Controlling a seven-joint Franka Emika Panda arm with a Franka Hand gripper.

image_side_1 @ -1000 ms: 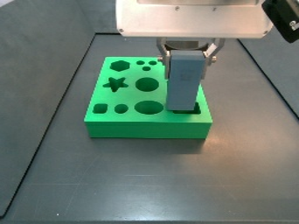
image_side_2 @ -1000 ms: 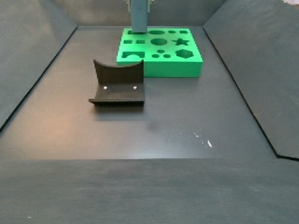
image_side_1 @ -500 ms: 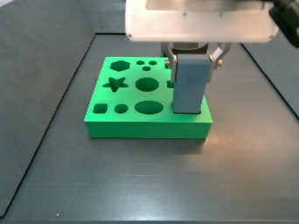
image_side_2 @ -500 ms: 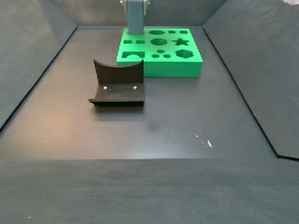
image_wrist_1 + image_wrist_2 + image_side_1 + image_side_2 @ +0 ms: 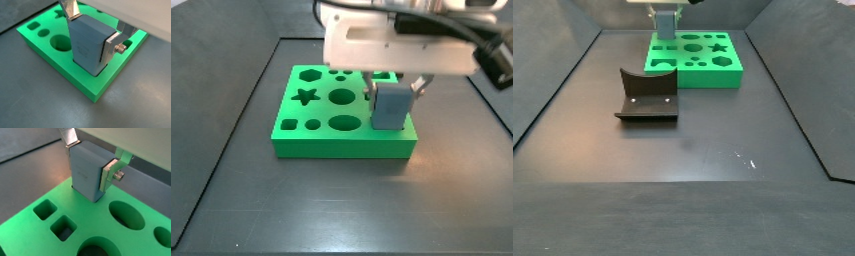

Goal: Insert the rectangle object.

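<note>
The rectangle object (image 5: 87, 45) is a smooth grey-blue block, standing upright with its lower end sunk in a slot at a corner of the green board (image 5: 67, 69). My gripper (image 5: 90, 29) is shut on it, one silver finger on each side near its top. Both wrist views show this grasp (image 5: 90, 158). In a side view the block (image 5: 392, 106) stands at the board's (image 5: 345, 146) near right corner under the gripper (image 5: 393, 86). In a side view the block (image 5: 668, 24) is at the far edge, at the board's (image 5: 700, 79) left corner.
The board carries several other cut-outs: star, hexagon, round and square holes (image 5: 341, 97). The dark fixture (image 5: 647, 97) stands on the dark floor, nearer the camera than the board. Raised walls edge the floor (image 5: 553, 95).
The gripper has moved down with the block. The block, which stood tall above the board, now sits lower, with less of it showing above the slot.
</note>
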